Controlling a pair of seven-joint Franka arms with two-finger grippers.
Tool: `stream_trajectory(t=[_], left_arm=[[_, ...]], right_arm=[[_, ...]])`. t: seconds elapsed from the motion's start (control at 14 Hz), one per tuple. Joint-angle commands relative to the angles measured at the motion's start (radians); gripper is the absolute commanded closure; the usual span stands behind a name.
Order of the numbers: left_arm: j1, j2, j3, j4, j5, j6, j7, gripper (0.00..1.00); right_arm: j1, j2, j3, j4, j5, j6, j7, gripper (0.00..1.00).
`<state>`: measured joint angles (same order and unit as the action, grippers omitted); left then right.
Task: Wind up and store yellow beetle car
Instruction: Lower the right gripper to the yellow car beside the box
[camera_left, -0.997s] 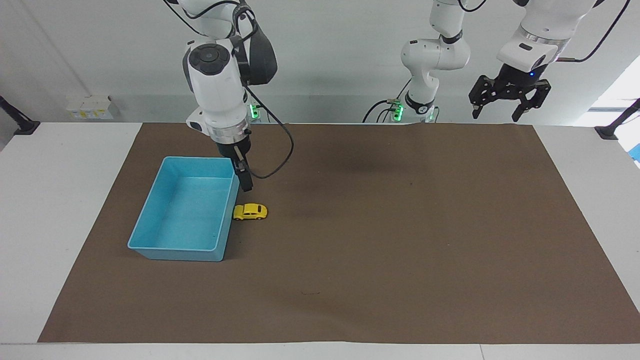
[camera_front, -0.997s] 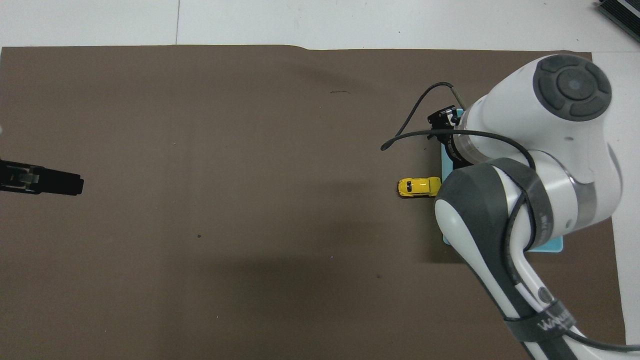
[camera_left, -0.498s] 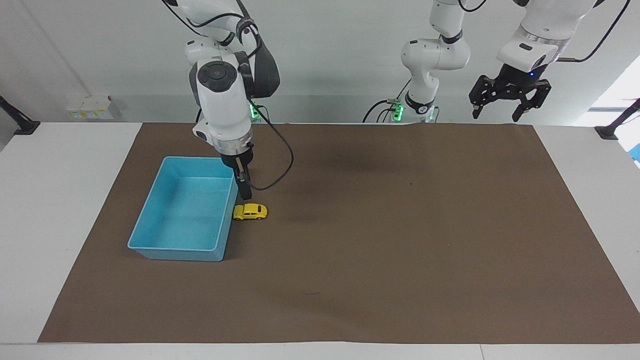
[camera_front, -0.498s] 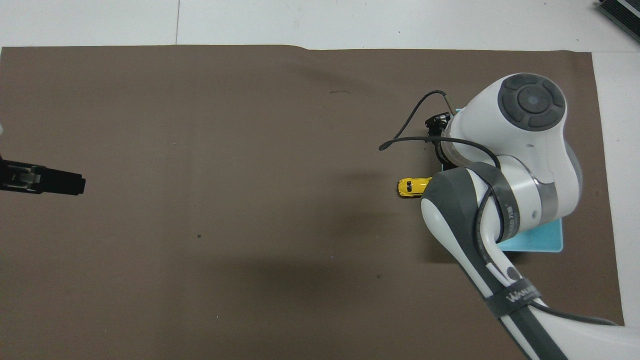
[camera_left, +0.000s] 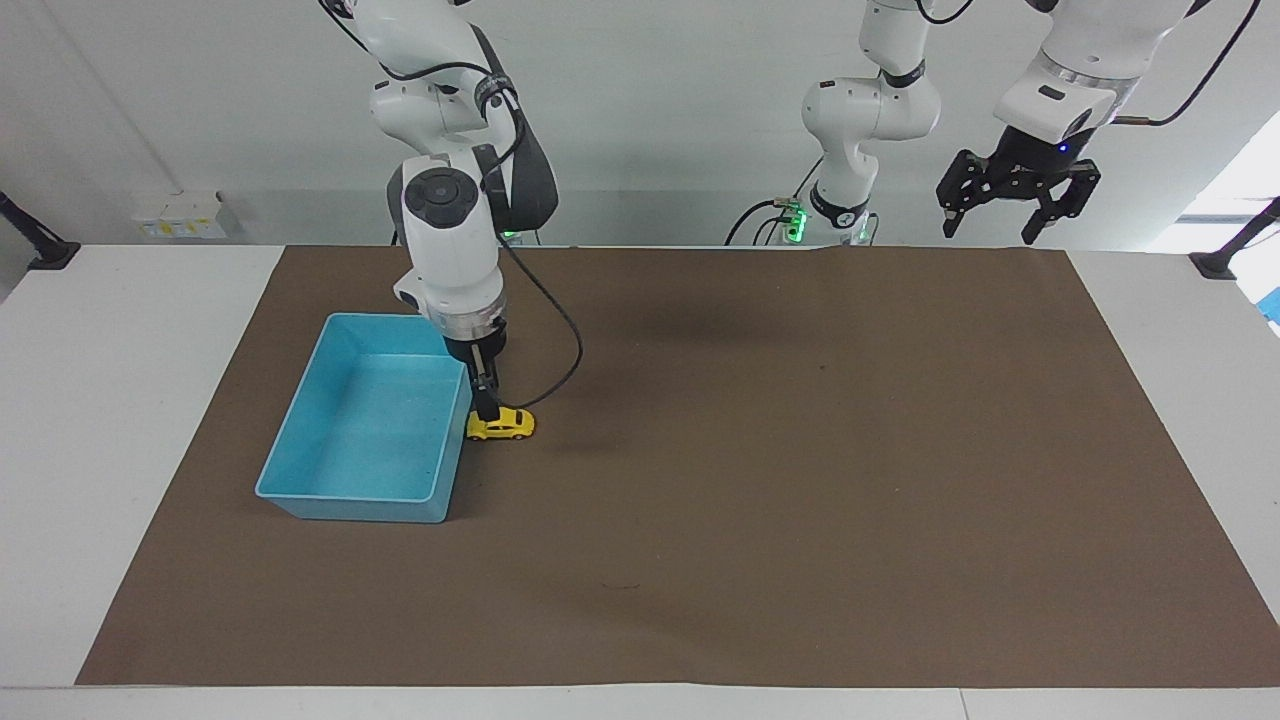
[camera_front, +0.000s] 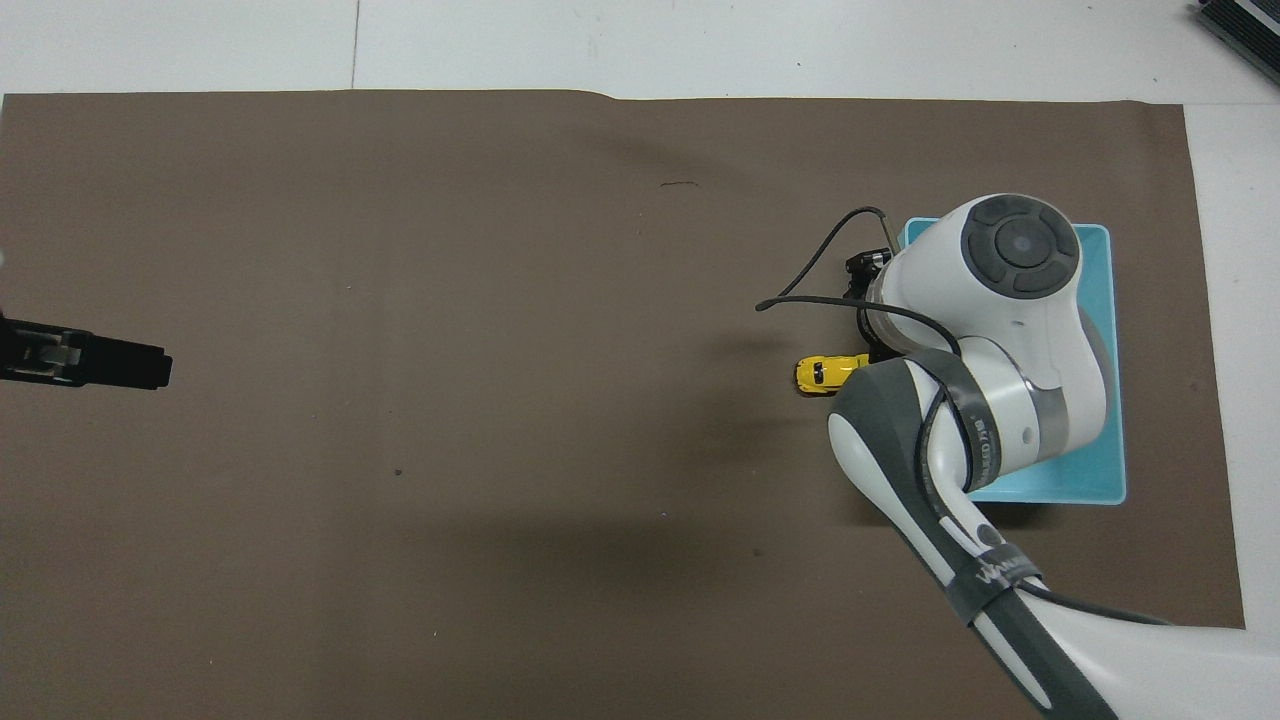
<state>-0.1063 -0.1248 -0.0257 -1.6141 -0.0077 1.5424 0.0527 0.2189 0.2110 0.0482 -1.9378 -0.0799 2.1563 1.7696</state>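
The yellow beetle car (camera_left: 503, 426) stands on the brown mat right beside the long wall of the blue tray (camera_left: 345, 493), on the side toward the left arm's end. It also shows in the overhead view (camera_front: 825, 374), partly covered by the right arm. My right gripper (camera_left: 488, 408) points straight down and its tip is still well above the car's roof, at the end next to the tray. The tray (camera_front: 1095, 470) is empty. My left gripper (camera_left: 1018, 195) is open and empty, and waits high over the mat's edge at its own end.
A brown mat (camera_left: 800, 480) covers most of the white table. The right arm's black cable (camera_left: 560, 330) loops out over the mat beside the car. The left gripper's tip (camera_front: 100, 362) shows at the overhead view's edge.
My right gripper has come down toward the car but is still well above its roof. The car, the tray and the left arm have not moved.
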Motion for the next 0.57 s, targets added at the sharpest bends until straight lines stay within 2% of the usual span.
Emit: stream_trajectory(t=[0.0,0.5], left_arm=[[0.01,-0.024,0.0,-0.029,-0.015,0.024,0.016,0.0],[0.008,-0.024,-0.002,-0.029,-0.015,0.025,0.016,0.0]], right_arm=[[0.002,0.011,0.009,-0.056,-0.029,0.066,0.077,0.0],[0.013,0.082,0.007,-0.125,-0.127,0.213,0.122,0.0]])
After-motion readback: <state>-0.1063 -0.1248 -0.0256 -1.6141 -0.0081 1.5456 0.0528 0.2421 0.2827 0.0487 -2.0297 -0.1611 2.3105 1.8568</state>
